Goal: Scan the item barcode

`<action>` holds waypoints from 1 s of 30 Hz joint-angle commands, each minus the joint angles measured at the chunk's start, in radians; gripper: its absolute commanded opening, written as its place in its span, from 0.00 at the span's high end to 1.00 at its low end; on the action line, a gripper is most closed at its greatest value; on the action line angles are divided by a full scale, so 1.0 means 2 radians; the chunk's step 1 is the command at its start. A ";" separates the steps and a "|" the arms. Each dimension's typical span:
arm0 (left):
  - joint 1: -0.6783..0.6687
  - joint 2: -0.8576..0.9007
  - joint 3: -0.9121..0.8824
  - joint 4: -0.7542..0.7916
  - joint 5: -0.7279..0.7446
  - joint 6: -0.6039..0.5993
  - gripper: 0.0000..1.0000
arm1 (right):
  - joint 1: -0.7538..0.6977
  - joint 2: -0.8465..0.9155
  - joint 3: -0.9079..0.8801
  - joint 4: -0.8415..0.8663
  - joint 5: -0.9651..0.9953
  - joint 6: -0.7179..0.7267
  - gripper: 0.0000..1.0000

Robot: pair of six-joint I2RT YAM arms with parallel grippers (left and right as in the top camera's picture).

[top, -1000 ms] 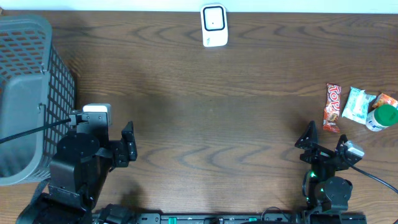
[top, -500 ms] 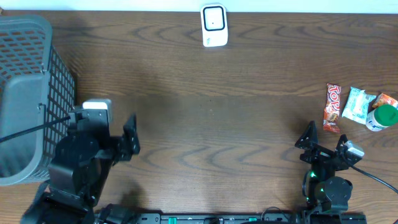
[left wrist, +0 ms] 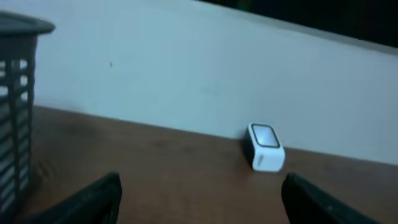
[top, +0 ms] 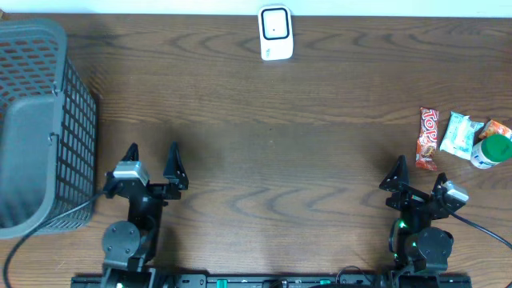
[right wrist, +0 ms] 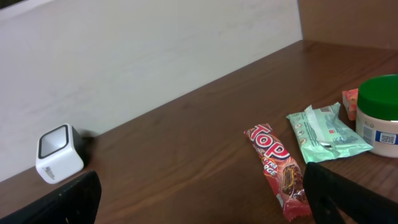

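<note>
basket [top: 76,120] cropped, orange packet [top: 498,126] partly hidden

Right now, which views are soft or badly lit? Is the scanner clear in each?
Left wrist: soft and bluish throughout, scanner edges smeared. Right wrist: sharper, scanner crisp, lettering on the red snack bar readable. Overhead: even light, no glare, scanner clear, faint shadow beside the basket.

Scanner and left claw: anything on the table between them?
Nothing. Between the left claw and the scanner the table is bare wood. The overhead view shows it, and the left wrist view agrees.
</note>
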 commanded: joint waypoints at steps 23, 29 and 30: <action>0.015 -0.117 -0.078 -0.140 -0.043 0.005 0.17 | 0.004 -0.003 -0.002 0.000 0.005 -0.006 0.01; 0.015 -0.117 -0.078 -0.146 -0.027 0.004 0.17 | 0.004 -0.003 -0.002 0.000 0.005 -0.006 0.01; 0.015 -0.117 -0.078 -0.147 -0.021 0.004 0.17 | 0.004 -0.003 -0.002 0.000 0.005 -0.006 0.01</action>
